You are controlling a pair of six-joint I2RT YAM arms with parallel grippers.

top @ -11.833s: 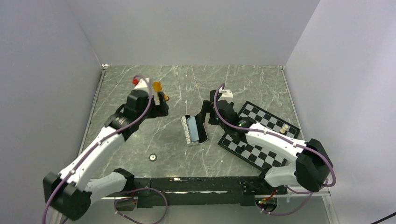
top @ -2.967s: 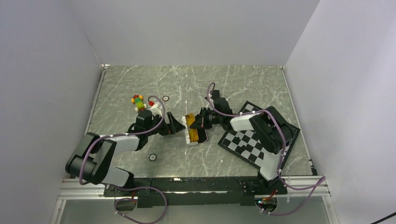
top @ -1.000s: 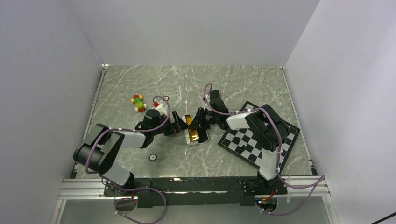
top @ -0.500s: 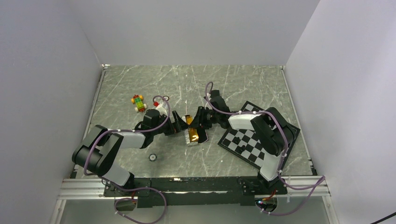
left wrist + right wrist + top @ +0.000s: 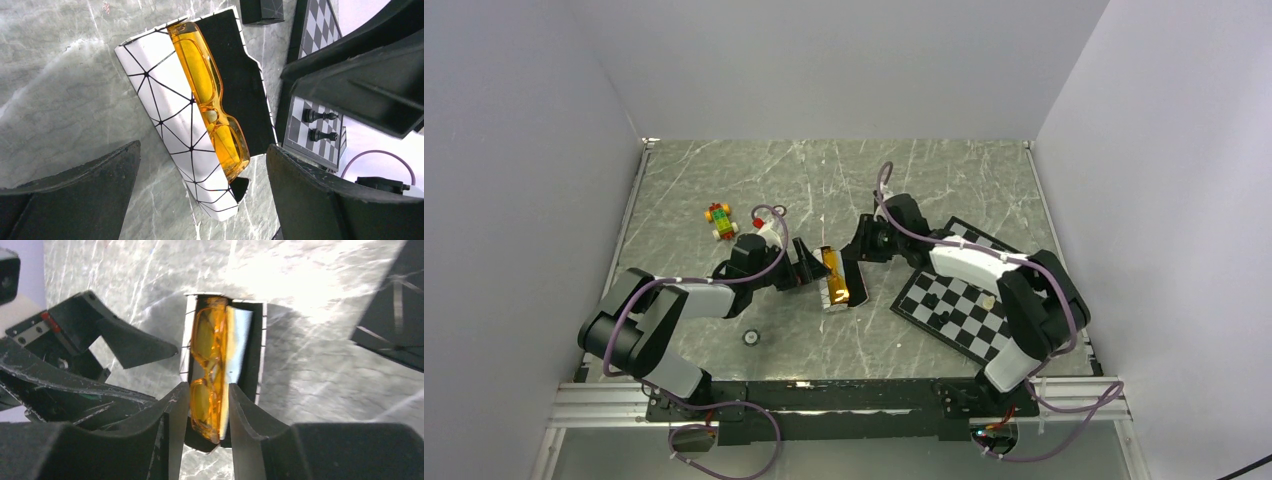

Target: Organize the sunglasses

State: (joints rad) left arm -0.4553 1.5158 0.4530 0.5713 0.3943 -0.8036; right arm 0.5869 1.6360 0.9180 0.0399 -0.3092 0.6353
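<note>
Left wrist view: orange sunglasses [image 5: 210, 100] sit on edge in the open white case [image 5: 165, 125], along its fold, with black lining on one side. Left gripper [image 5: 202, 147] is spread wide, both fingers on the left side of the case. Right gripper [image 5: 207, 386] has a narrow gap, jaws apart, off to the right of the glasses. It's probably not touching them, but that's hard to confirm. The case lies just beside the chessboard [image 5: 954, 310].

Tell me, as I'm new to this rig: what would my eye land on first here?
The bright orange sunglasses stand out first, lying in the open white patterned case mid-table, with the left hand open beside it. Next, the chessboard at right and a small colourful toy at far left.
</note>
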